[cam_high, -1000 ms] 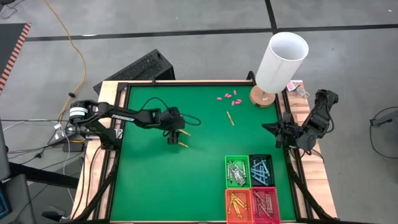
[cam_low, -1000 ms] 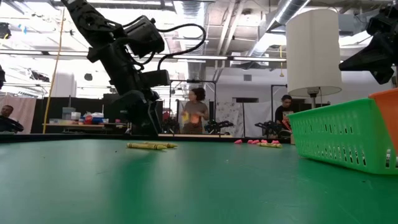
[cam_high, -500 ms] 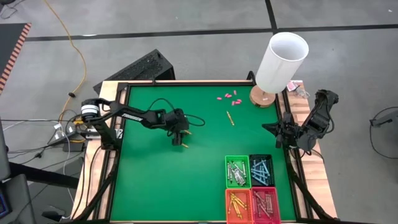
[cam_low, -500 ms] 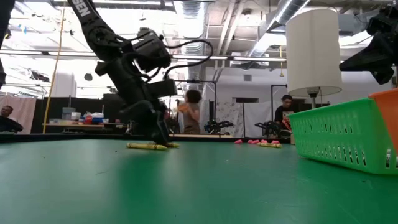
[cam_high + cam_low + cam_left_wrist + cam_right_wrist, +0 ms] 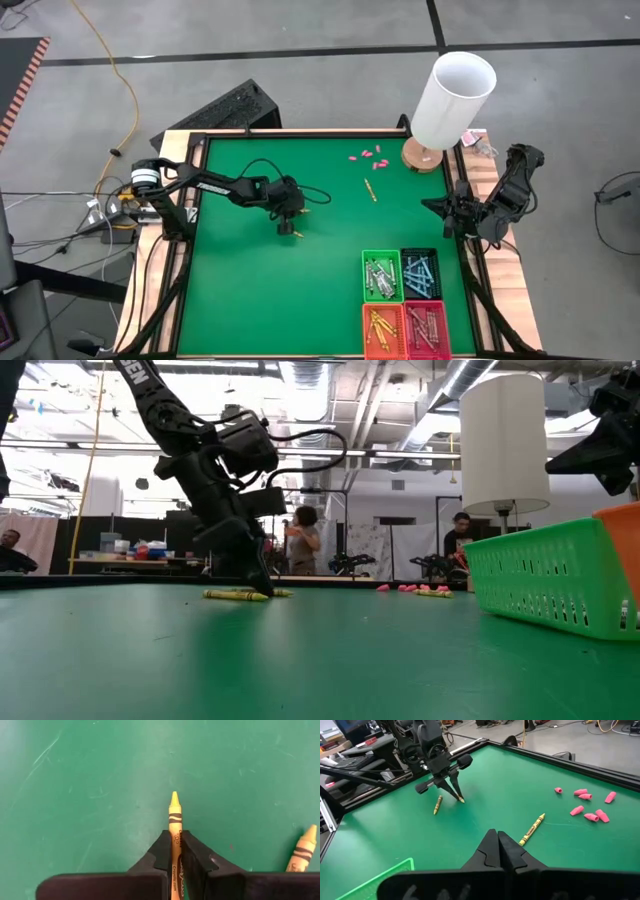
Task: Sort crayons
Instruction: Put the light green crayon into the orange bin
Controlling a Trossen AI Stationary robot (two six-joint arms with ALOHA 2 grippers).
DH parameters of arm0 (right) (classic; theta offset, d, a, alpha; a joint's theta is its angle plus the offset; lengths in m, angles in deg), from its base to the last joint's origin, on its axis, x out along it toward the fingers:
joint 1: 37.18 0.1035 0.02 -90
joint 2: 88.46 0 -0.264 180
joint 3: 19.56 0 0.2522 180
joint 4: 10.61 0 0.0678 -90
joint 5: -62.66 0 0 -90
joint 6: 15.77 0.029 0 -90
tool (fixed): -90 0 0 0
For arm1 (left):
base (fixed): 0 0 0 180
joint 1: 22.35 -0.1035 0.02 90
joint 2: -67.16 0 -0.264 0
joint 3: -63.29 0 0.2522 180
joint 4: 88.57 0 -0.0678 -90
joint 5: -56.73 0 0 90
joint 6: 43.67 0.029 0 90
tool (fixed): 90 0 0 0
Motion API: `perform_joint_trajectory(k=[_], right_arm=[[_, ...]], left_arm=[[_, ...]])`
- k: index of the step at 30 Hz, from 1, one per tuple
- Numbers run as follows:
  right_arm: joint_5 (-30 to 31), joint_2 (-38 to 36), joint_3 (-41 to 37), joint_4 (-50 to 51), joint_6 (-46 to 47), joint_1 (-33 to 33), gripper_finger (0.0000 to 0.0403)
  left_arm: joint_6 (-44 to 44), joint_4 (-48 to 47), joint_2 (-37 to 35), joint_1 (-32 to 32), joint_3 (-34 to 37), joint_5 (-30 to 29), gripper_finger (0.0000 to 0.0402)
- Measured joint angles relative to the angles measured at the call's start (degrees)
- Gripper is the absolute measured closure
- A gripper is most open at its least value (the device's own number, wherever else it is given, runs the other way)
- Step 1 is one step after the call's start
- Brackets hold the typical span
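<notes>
Left gripper (image 5: 175,851) is sitting low over the left-centre of the green felt table (image 5: 250,290), fingers clamped on a yellow-orange wax crayon (image 5: 174,827). The crayon's tip is poking out past the fingertips, and its wrapped body is running back between them. In the low view the fingers (image 5: 258,575) are reaching down to the mat.

A second yellow-orange crayon (image 5: 301,851) is lying flat on the mat just beside the gripped one, not touching it. In the right wrist view it is showing as a short stick (image 5: 437,804) next to the left gripper.

A third yellow-orange crayon (image 5: 370,190) is lying alone on the far half of the table, near the scattered stubby pink pieces (image 5: 368,156), which are sitting close to the round wooden base of the white cylinder-shade lamp (image 5: 452,100).

Four small plastic mesh baskets are sitting together at the near right edge: green (image 5: 381,276) holding grey-white crayons, dark blue (image 5: 420,272) holding light blue ones, orange (image 5: 384,328) holding yellow-orange ones, red (image 5: 427,329) holding brownish-red ones.

Right gripper (image 5: 498,845) is waiting above the table, just inside its right edge, fingers pressed together with nothing between them.

People are standing in the room behind the table in the low view.
</notes>
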Motion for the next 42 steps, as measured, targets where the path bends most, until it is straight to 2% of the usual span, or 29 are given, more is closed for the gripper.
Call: perform_joint_trajectory(k=[5, 10, 22, 26, 32, 37, 42], right_arm=[[0.0, 0.0, 0.0, 0.0, 0.0, 0.0, 0.0403], [0.0, 0.0, 0.0, 0.0, 0.0, 0.0, 0.0403], [0.2, 0.0, 0.0, -0.2, 0.0, 0.0, 0.0403], [0.2, 0.0, 0.0, -0.2, 0.0, 0.0, 0.0403], [0.2, 0.0, 0.0, -0.2, 0.4, 0.0, 0.0403], [0.2, 0.0, 0.0, -0.2, 0.4, 0.0, 0.0403], [0.3, 0.0, 0.0, -0.4, 0.5, 0.0, 0.0403]], left_arm=[[-4.0, 1.9, 0.0, 0.3, 0.1, -0.9, 0.0390], [-6.3, 1.2, 0.1, 2.1, -1.9, -4.4, 0.0398], [-7.7, 1.8, 0.2, 9.3, -15.6, -4.8, 0.0400], [-7.7, 7.3, 0.3, 14.5, -19.8, -3.7, 0.0401], [-6.7, 21.2, 0.5, 22.9, -23.1, -3.7, 0.0401], [-3.6, 31.9, 1.0, 29.3, -23.7, -7.5, 0.0401], [-0.8, 38.2, 6.0, 33.2, -26.4, -9.6, 0.0401]])
